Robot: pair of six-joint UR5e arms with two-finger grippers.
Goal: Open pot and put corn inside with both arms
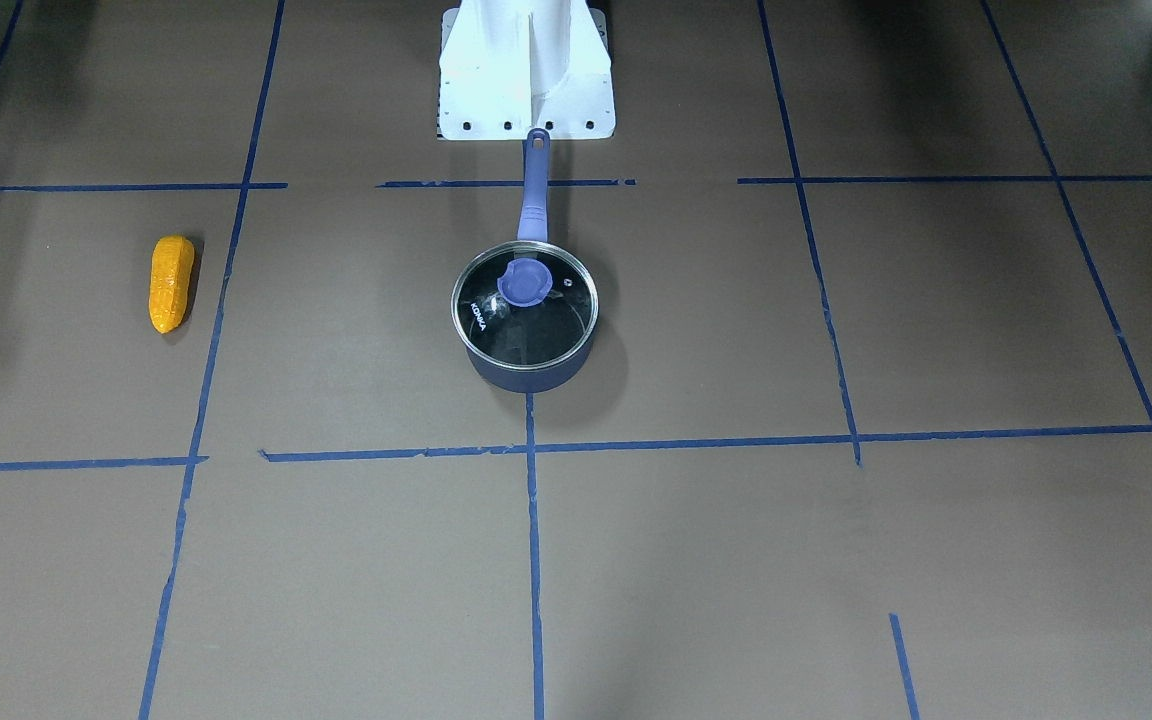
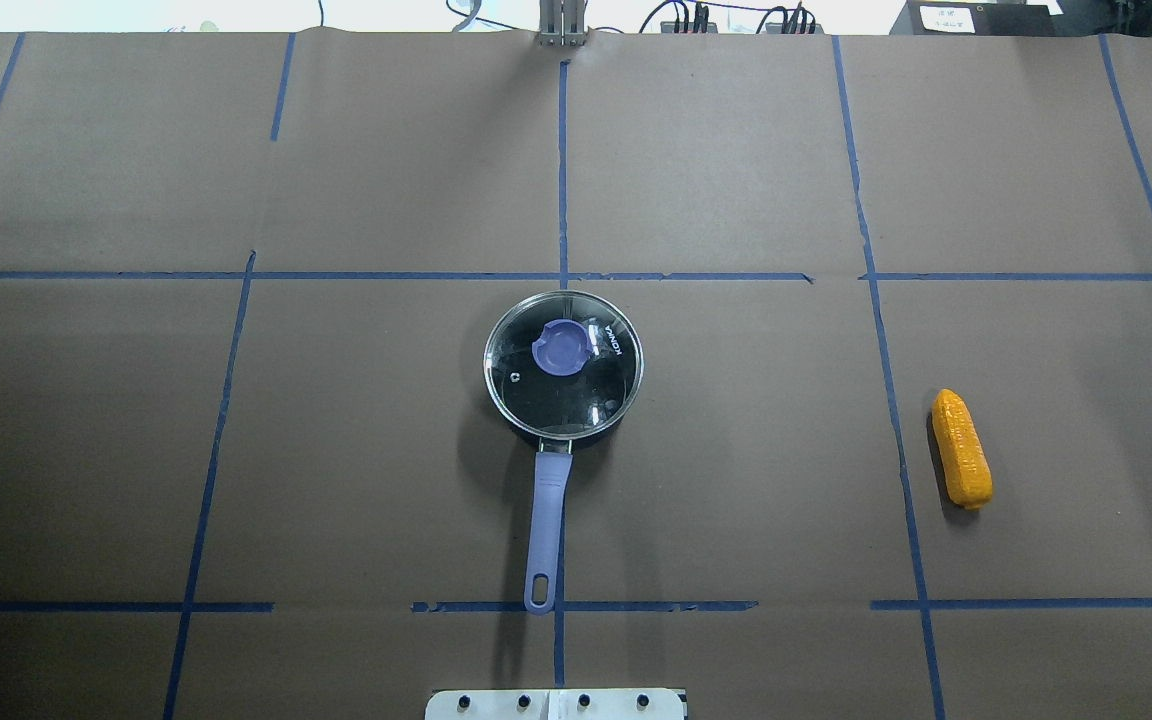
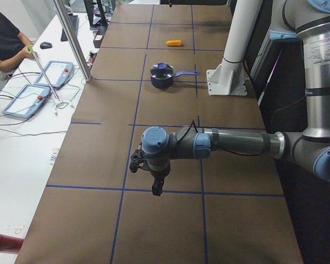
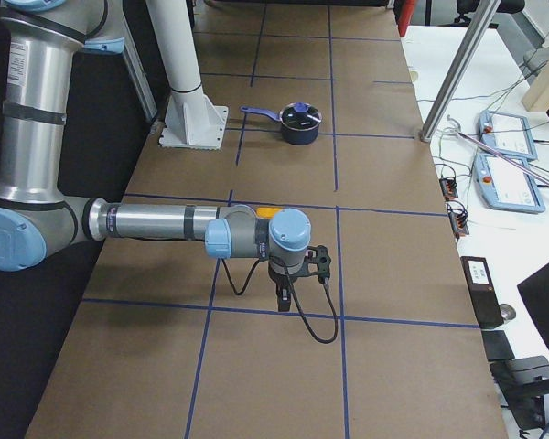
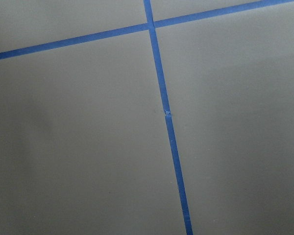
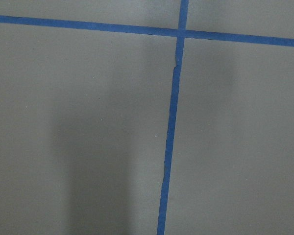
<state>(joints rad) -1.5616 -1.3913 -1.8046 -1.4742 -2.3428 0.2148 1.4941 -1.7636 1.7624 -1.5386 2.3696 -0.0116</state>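
Note:
The dark navy pot [image 2: 563,425] stands at the table's middle with its round glass lid [image 2: 563,363] on it and its purple-blue handle [image 2: 544,530] pointing at the robot's base. It also shows in the front view [image 1: 526,372]. The orange-yellow corn [image 2: 962,448] lies on the robot's right side, well apart from the pot, and shows in the front view [image 1: 171,282]. My left gripper [image 3: 157,188] hangs over the table's left end, far from the pot. My right gripper [image 4: 284,296] hangs over the right end. I cannot tell whether either is open or shut.
The white stand's base [image 1: 526,90] sits just behind the pot's handle. Blue tape lines [image 2: 563,180] divide the brown table. Operators' tablets [image 3: 30,100] and cables lie on the white bench beside the table. Both wrist views show only table and tape.

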